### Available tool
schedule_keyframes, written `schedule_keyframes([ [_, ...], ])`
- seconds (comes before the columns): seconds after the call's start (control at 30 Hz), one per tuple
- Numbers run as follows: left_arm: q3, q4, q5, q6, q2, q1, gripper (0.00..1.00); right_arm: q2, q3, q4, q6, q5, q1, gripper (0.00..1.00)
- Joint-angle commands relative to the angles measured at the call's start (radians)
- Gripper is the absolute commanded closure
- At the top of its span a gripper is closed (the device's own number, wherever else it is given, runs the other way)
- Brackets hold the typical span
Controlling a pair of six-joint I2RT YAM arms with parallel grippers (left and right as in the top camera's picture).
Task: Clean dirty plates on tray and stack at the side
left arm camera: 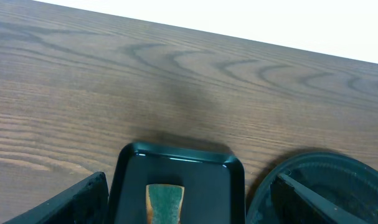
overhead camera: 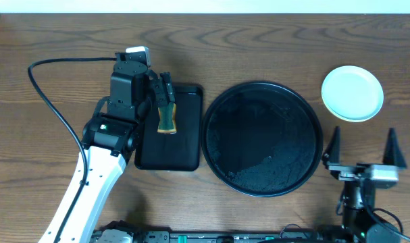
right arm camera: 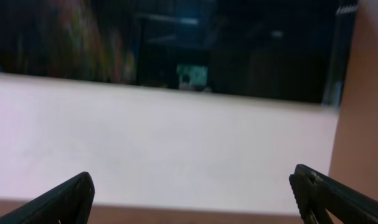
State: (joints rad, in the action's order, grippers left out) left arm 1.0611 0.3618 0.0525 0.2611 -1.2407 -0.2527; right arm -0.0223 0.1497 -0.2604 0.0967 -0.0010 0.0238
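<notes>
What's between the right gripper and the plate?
Nothing visible. The open right gripper sits just below the plate in the overhead view, only bare table between them; the tray lies off to the side.

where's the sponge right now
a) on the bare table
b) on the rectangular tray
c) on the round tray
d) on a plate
b: the sponge lies on the rectangular tray, left of the round tray, which has nothing on it.
</notes>
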Motion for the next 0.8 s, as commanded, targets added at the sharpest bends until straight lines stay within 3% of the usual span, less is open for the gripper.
schedule_keyframes([
  [0.0,0.017,-0.001,0.012,-0.006,-0.005,0.001,0.16,0.017,-0.066,-0.008,-0.069,-0.007,-0.005,0.01],
  [0.13,0.017,-0.001,0.012,-0.006,-0.005,0.001,0.16,0.017,-0.136,0.014,-0.11,-0.008,-0.005,0.01],
  [0.4,0.017,-0.001,0.012,-0.006,-0.005,0.001,0.16,0.017,-0.144,0.346,-0.105,-0.011,-0.005,0.01],
  [0.57,0.017,-0.001,0.012,-0.006,-0.005,0.001,0.16,0.018,-0.145,0.336,0.037,-0.026,-0.01,0.01],
  [0.77,0.017,-0.001,0.012,-0.006,-0.005,0.001,0.16,0.018,-0.145,0.335,0.011,-0.026,-0.011,0.01],
])
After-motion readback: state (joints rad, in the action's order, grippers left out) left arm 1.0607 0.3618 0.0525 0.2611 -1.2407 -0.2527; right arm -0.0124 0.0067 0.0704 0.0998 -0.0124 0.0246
